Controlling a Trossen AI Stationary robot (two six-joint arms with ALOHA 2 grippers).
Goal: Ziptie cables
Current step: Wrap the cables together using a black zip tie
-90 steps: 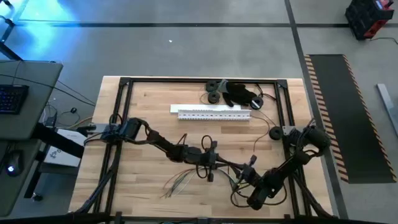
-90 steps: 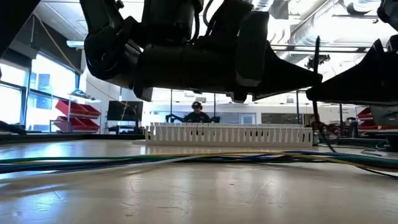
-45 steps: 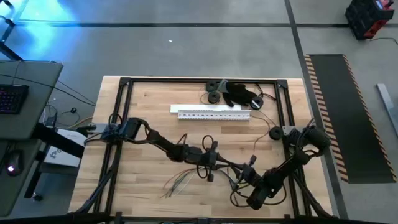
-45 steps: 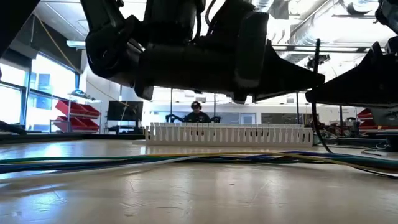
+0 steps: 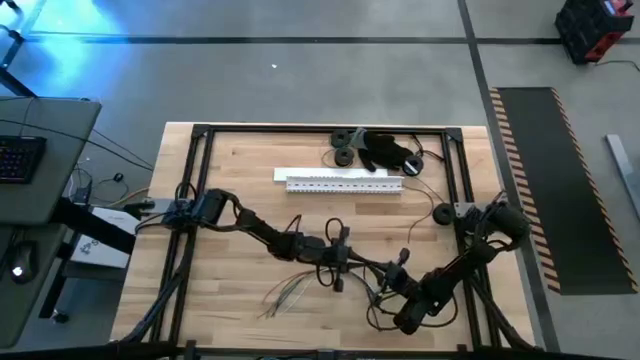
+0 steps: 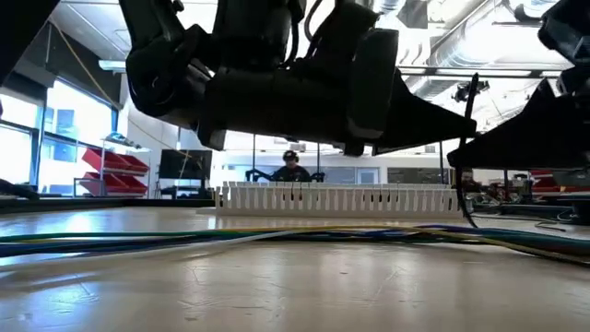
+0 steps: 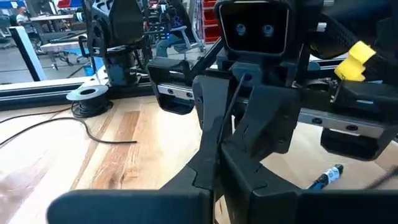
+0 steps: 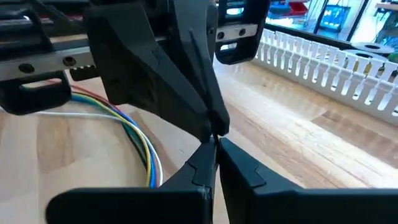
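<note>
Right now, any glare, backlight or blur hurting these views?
Low view: arms backlit into silhouettes by bright ceiling and windows, near table soft. High view: blue glare top left on the floor. Right wrist view: the cables sharp, own fingers blurred.

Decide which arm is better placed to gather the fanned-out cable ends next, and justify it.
Left, probably. The loose ends of the cables fan out on its side of the table, nearer the left gripper. The right gripper sits farther along, toward the bundled part.
</note>
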